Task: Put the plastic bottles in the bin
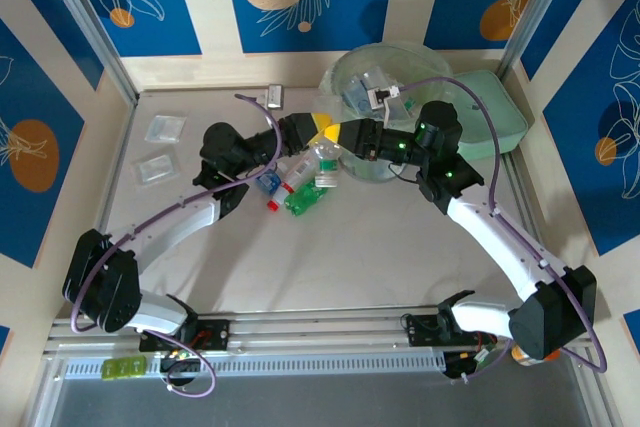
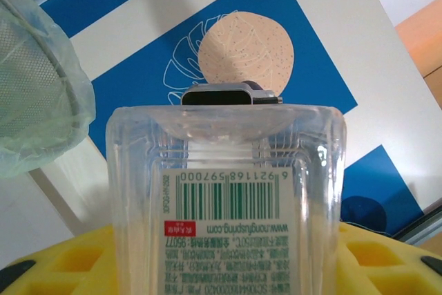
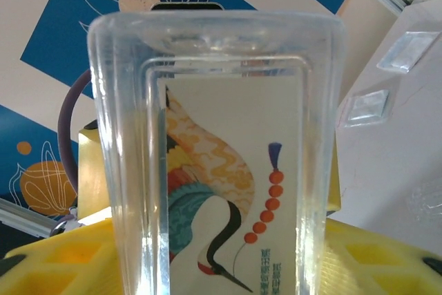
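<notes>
1. Two sets of fingers, the left gripper's [image 1: 312, 131] and the right gripper's [image 1: 345, 134], are clamped on one clear bottle [image 2: 224, 191] from opposite sides.
2. This bottle is held just beside the bin [image 1: 405, 55].
3. Further bottles [image 1: 305, 197] are scattered on the table [image 1: 350, 247] nearby.

- A clear square bottle [image 2: 224, 198] is held up off the table, just beside the bin. Its label has a bar code on one side and a bird on another.
- The bin [image 1: 400, 50] is a big, round, pale-green bucket at the far side, with bottles inside [image 1: 362, 95].
- A green bottle [image 1: 305, 199] and a clear bottle with a red cap [image 1: 322, 162] lie close together on the table.
</notes>
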